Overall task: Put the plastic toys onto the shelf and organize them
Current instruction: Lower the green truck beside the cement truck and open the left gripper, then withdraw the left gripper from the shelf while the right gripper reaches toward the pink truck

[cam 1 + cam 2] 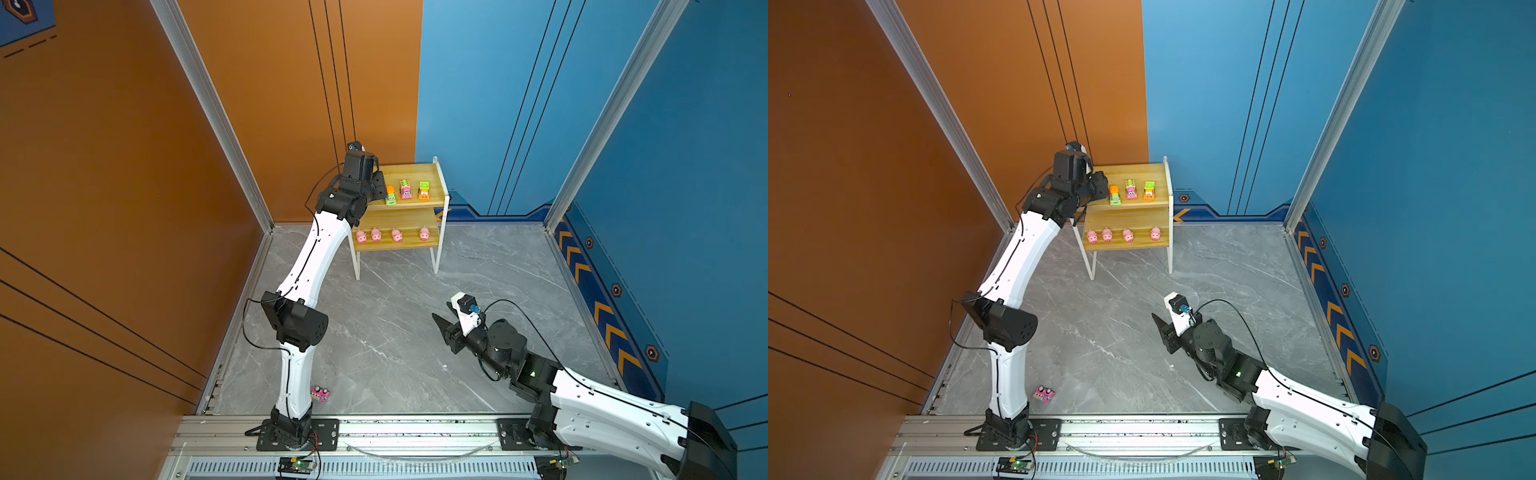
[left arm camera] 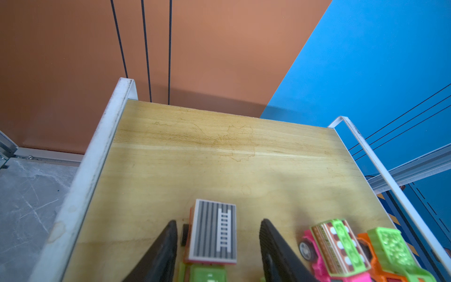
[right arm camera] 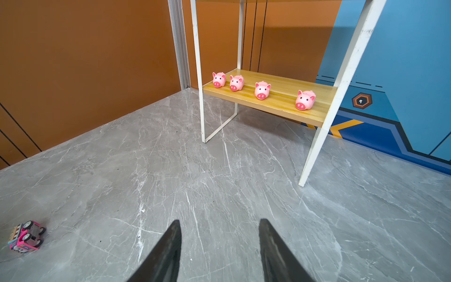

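Grey marbled counter (image 1: 374,332), closed in by an orange wall (image 1: 124,166) and a blue wall (image 1: 478,83), with the shelf (image 1: 409,171) standing against the far wall where the two colours meet. Your left end effector (image 2: 219,220) reaches over the upper board (image 2: 219,151) and straddles the ladder truck (image 2: 212,232). Its jaws stand apart, bare wood shows between one finger and the truck's side, and the truck sits on its wheels on the board, so read this grip as released, not clamped. Near the truck, in one row along the board's front edge, stand the pink bus (image 2: 334,246) and the orange truck (image 2: 390,251). Vehicles occupy the upper tier and the four pink pigs (image 3: 262,90) the lower board (image 3: 283,96), snouts outward, which suggests sorting by kind. Your right end effector (image 3: 220,220) hovers low over bare counter, well apart from the shelf, jaws parted with nothing between them. It appears to be parked clear of the left arm's reach. One pink car (image 3: 25,235) lies tipped over on the counter with its wheels showing, near the left arm's base in both top views. Judged from this layout, the truck's placing is all but done. The car is the only toy in view not yet shelved, and the bare rear of the upper board offers room for it.
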Robot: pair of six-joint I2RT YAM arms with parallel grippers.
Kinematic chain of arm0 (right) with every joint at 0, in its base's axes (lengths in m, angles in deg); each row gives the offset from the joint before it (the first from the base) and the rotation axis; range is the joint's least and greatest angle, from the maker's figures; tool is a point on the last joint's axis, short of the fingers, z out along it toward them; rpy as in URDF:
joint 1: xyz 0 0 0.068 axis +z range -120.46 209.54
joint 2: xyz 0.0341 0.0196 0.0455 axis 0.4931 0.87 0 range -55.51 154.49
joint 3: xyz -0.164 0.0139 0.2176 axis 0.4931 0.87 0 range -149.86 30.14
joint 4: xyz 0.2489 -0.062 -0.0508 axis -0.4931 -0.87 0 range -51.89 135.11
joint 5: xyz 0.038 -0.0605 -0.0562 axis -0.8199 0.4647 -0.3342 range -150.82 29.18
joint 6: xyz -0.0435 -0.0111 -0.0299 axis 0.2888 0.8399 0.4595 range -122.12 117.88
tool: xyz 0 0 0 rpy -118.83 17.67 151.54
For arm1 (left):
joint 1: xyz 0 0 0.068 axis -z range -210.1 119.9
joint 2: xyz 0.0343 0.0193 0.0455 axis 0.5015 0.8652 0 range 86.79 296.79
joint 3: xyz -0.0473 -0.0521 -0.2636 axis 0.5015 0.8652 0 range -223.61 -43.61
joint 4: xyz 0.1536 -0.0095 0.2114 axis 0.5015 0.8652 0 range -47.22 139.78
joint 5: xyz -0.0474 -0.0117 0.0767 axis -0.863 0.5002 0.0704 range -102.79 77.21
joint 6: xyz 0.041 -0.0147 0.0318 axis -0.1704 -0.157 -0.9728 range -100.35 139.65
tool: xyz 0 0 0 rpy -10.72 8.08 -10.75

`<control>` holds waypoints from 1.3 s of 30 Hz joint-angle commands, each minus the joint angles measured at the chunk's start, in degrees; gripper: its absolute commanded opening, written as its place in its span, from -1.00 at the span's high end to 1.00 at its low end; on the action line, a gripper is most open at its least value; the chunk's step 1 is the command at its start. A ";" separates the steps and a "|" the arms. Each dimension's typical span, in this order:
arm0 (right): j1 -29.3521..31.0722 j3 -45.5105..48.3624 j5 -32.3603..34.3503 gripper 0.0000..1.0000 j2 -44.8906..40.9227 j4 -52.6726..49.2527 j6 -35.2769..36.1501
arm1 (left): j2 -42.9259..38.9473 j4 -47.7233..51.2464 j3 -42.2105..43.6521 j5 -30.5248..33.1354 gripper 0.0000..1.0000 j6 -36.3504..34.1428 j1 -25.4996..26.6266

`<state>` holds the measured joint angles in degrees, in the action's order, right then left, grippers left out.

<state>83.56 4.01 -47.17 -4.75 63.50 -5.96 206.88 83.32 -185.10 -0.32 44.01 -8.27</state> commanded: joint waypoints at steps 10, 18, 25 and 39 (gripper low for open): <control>0.21 1.08 0.83 -0.05 -1.44 -1.15 -0.45 | 2.25 -0.05 -2.31 -1.79 -0.18 3.94 0.65; 0.21 0.87 0.67 -0.05 -1.17 -1.08 -0.34 | 2.01 0.08 -2.85 -2.05 -0.25 4.44 0.59; 0.25 0.73 0.63 -0.05 -1.06 -1.08 -0.27 | -0.41 0.07 -0.11 -1.61 -0.35 4.65 -1.68; 0.47 -0.23 0.40 -0.13 0.87 -0.92 -0.23 | -0.62 0.00 -5.76 -7.00 -0.82 0.83 -4.07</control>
<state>83.63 4.36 -47.19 -4.40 63.50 -5.96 208.19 83.29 -188.51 -5.59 46.87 -11.71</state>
